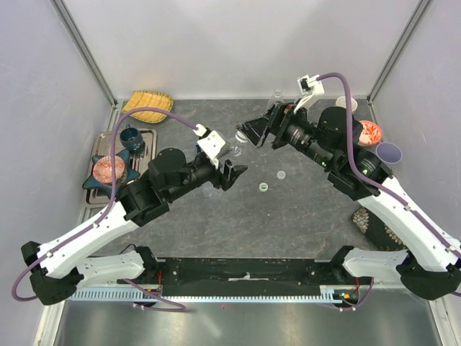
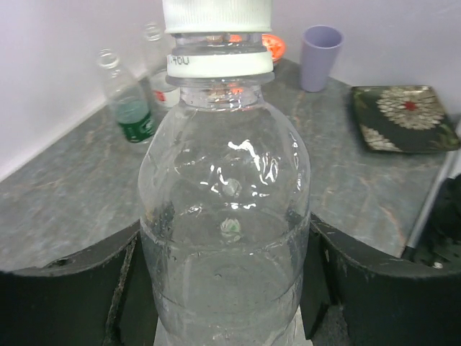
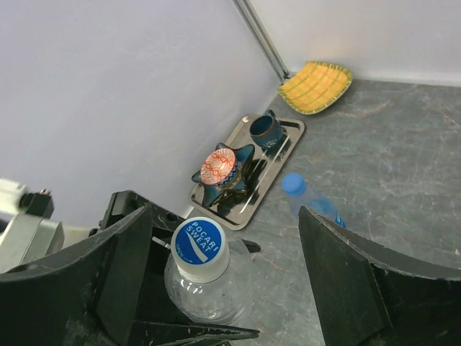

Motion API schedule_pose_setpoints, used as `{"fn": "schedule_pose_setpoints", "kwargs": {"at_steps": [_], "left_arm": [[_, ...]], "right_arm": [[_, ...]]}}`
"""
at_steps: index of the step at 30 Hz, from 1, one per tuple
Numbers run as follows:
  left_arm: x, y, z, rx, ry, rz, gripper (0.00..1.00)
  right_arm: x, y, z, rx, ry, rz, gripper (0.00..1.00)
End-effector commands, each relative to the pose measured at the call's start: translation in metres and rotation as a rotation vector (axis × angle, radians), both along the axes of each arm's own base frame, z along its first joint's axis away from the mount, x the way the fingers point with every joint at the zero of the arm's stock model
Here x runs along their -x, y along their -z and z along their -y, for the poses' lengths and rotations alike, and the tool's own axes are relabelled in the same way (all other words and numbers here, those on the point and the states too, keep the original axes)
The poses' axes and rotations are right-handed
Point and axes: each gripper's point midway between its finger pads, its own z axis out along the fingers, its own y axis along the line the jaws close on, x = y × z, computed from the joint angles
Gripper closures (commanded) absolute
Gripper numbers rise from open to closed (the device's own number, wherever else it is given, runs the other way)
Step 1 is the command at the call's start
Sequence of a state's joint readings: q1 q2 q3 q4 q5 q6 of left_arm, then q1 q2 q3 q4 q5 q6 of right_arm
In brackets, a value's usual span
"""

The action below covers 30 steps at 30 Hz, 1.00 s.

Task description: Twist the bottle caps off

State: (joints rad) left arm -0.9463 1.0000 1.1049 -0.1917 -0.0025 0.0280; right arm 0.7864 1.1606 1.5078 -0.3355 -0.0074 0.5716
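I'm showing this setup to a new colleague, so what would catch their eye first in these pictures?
The clear bottle gripped in the left hand at mid-table, its blue-and-white Pocari Sweat cap still on, with the right hand open close over it. Just right of them, a white cap and a green-ringed cap lie loose on the table. A yellow dish sits in the far left corner.

A robotics lab test cell: plain pale wall panels [image 1: 238, 43] set in aluminium corner posts [image 1: 84, 49] box in a grey stone-patterned bench [image 1: 238, 223]. The left arm [image 1: 86, 238] and right arm [image 1: 414, 216] are bolted to a black base rail [image 1: 245, 272] at its near edge, each trailing purple cables [image 1: 155, 109].
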Motion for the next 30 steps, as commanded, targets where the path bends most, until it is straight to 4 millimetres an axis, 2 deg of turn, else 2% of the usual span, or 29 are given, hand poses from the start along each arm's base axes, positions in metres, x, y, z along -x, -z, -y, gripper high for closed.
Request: {"fn": "schedule_pose_setpoints", "kwargs": {"at_steps": [1,9,18,24,30], "left_arm": [[-0.026,-0.003,-0.016,-0.072,-0.193,0.104,0.68],[-0.029,0.002,-0.011,-0.112,-0.214,0.108,0.69],[-0.027,-0.003,-0.008,-0.101,-0.209,0.112,0.69],[-0.026,-0.002,-0.007,-0.104,-0.206,0.114,0.69],[-0.025,0.001,-0.008,-0.11,-0.203,0.113,0.69]], "right_arm": [[-0.007,-0.009,0.004,-0.043,0.052,-0.015,0.11],[-0.013,0.003,-0.006,-0.035,0.043,-0.031,0.12],[-0.022,0.024,-0.014,0.0,0.046,-0.061,0.25],[-0.023,0.029,-0.015,0.006,0.044,-0.064,0.37],[-0.022,0.032,-0.014,0.005,0.043,-0.063,0.58]]}}
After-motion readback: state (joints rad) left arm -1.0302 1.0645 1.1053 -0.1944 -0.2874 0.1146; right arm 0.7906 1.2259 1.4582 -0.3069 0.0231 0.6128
